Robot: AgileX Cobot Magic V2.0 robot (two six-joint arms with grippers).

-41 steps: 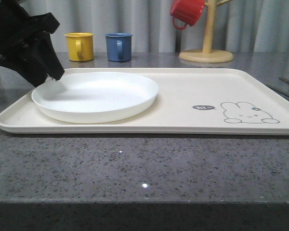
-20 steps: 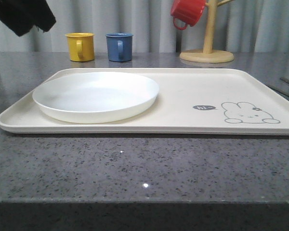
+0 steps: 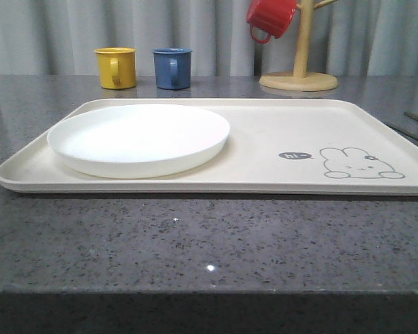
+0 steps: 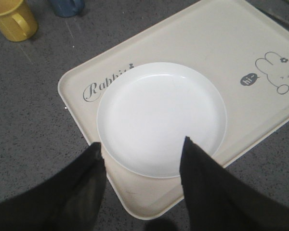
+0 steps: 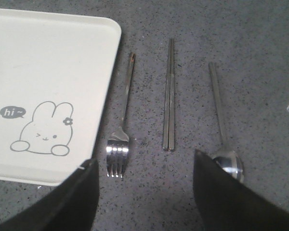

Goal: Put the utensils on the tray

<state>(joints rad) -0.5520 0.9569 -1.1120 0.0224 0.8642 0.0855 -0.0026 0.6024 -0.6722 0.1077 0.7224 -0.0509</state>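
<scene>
**Plate on the tray, cutlery lying beside it**

Grey speckled stone forms the worktop (image 3: 195, 243), matte with small glints of light, and pale pleated curtains hang behind it. At the back stand a yellow mug (image 3: 115, 67) and a blue mug (image 3: 172, 67), both glossy and straight-sided, and a red mug (image 3: 270, 17) hangs from a light wooden mug tree (image 3: 299, 69) with a round base.

Across the middle lies the tray (image 3: 265, 132), a large flat cream rectangle with rounded corners and a low raised rim; grey "Rabbit" script, a rabbit drawing (image 3: 362, 163) and a dark "hi" bubble are printed on it. The white plate (image 3: 138, 138), round, shallow and smooth, rests inside the tray toward its left end, partly covering the script.

On the bare worktop just beside the tray's rabbit end, three metal utensils lie roughly parallel and apart from one another: the fork (image 5: 121, 126) nearest the tray, the chopsticks (image 5: 169, 96) side by side in the middle, the spoon (image 5: 222, 127) farthest away.

The left end effector (image 4: 140, 163) is raised and drawn back clear of the plate, its dark fingers spread and holding nothing. The right end effector (image 5: 144, 183) hovers over the utensils, fingers likewise spread wide and empty.
</scene>
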